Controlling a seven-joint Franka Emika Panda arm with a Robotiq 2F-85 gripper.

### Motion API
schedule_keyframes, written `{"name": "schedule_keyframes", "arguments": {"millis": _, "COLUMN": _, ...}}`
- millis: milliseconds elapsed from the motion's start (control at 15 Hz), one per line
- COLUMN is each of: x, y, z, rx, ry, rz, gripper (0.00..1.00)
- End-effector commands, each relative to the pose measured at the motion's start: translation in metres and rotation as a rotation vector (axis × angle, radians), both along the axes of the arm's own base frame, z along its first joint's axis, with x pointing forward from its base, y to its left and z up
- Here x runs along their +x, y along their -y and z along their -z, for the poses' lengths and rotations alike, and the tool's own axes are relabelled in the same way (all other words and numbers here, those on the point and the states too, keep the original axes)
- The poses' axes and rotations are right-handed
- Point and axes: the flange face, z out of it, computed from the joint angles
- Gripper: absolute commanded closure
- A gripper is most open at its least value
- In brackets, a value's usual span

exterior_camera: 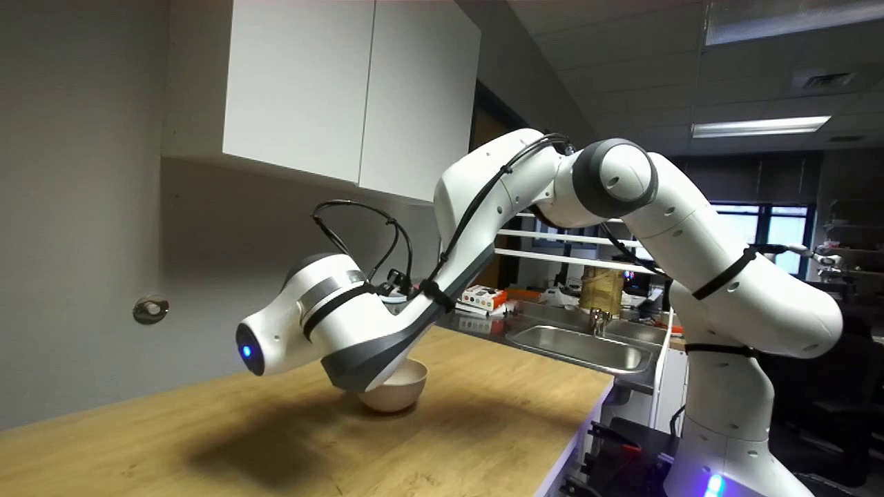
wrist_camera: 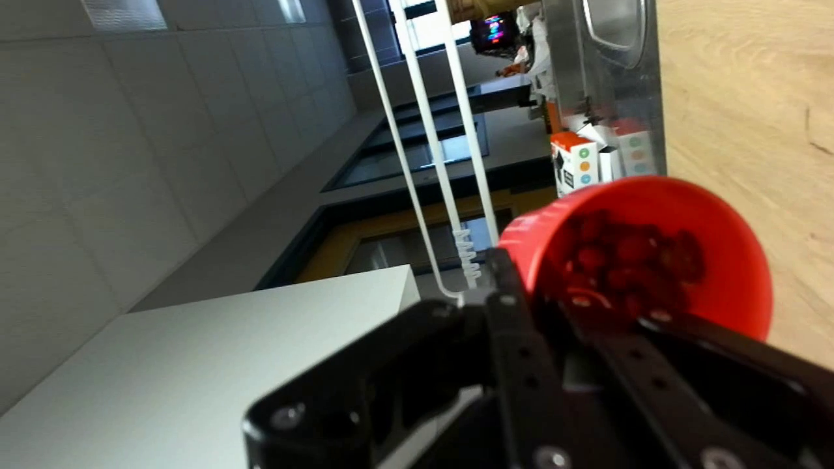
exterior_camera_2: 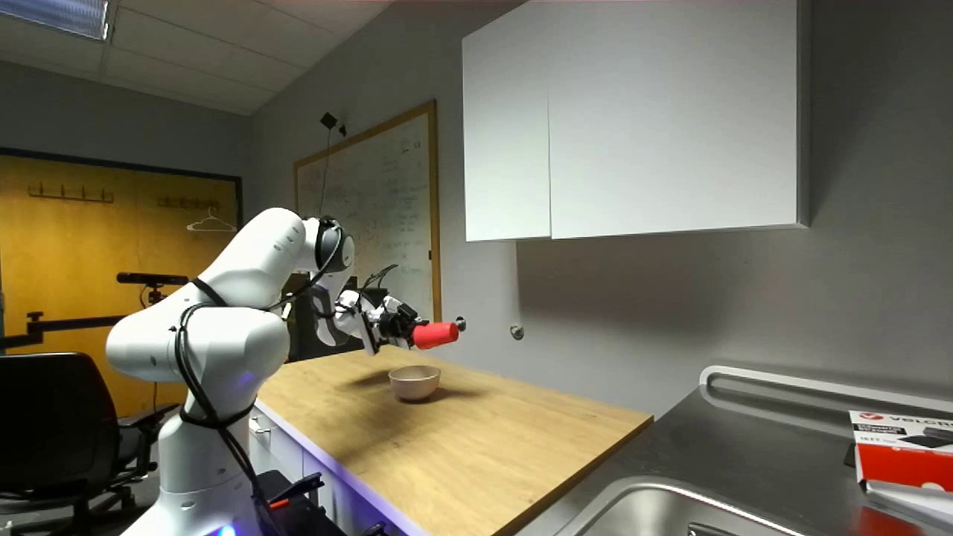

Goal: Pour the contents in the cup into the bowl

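The red cup point(exterior_camera_2: 435, 335) is in the air, tilted nearly on its side, with its mouth toward the gripper and its narrower base pointing away. In the wrist view the cup point(wrist_camera: 730, 260) shows its open mouth, with several small pieces inside that look dark red. My gripper point(wrist_camera: 537, 286) is shut on the cup's wall, one finger inside and one outside; it also shows in an exterior view point(exterior_camera_2: 411, 329). The pale bowl point(exterior_camera_2: 415, 383) stands upright on the wooden counter, lower than the cup. In an exterior view the arm partly covers the bowl point(exterior_camera: 397, 392) and hides the gripper and cup.
The wooden counter point(exterior_camera_2: 476, 439) runs along the wall. White cabinets point(exterior_camera: 297, 83) hang above it. A metal sink point(exterior_camera: 580, 348) and a red-and-white box point(exterior_camera_2: 901, 450) are on the dark worktop beyond the counter's end. White rails point(wrist_camera: 423, 117) show in the wrist view.
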Motion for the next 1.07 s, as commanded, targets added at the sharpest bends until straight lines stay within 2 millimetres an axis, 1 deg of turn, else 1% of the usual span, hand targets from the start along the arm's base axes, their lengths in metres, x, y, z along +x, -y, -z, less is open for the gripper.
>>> {"name": "schedule_keyframes", "arguments": {"millis": 0, "x": 0.006, "y": -0.013, "z": 0.002, "rx": -0.082, "ry": 0.066, "rz": 0.015, "gripper": 0.98}}
{"name": "schedule_keyframes", "arguments": {"millis": 333, "x": 0.004, "y": -0.029, "z": 0.015, "rx": -0.163, "ry": 0.105, "rz": 0.01, "gripper": 0.98}}
{"name": "schedule_keyframes", "arguments": {"millis": 733, "x": 0.001, "y": -0.052, "z": 0.031, "rx": -0.211, "ry": 0.147, "rz": 0.009, "gripper": 0.97}}
{"name": "schedule_keyframes", "arguments": {"millis": 1000, "x": 0.003, "y": -0.059, "z": 0.036, "rx": -0.232, "ry": 0.171, "rz": 0.011, "gripper": 0.98}}
